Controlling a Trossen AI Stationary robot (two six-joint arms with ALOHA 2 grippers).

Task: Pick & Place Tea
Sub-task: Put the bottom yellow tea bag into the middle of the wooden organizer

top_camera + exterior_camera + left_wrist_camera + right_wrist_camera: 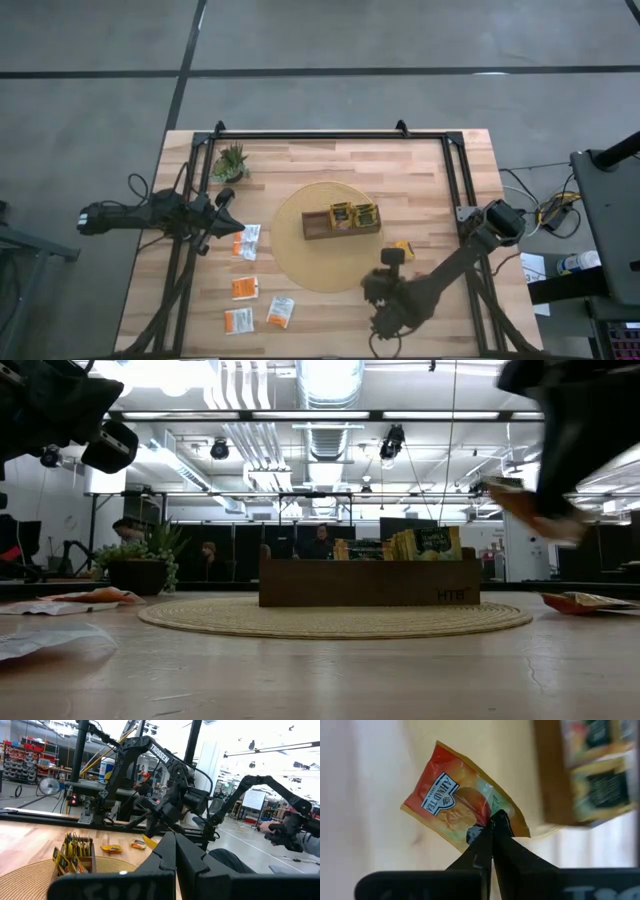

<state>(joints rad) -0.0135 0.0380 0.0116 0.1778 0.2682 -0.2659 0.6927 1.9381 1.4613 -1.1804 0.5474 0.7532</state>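
tea sachet in grip: an orange sachet (462, 802) is pinched at one corner between the right gripper (492, 827) fingers, which are clenched on it; the rest of the packet hangs free
right gripper place: lifted off the table near its front edge, just outside the rim of the round woven mat (290, 262), on the right arm's side
loose sachets: four white-and-orange sachets (246, 241) lie flat on bare wood on the left arm's side of the mat, apart from each other; one yellow sachet (404, 248) lies at the mat's rim on the right arm's side
tray: the dark wooden tray (316, 229) sits on the middle of the mat, with yellow-green sachets (352, 214) standing upright in its right-hand part; the left part looks unfilled
left gripper: left gripper (236, 228) is clenched with nothing in it, held above the table just beside the nearest loose sachet
plant: a small potted plant (231, 161) stands near the far left corner, well apart from the mat
open room: bare wood shows between mat and front edge, and woven mat between tray and mat rim all round
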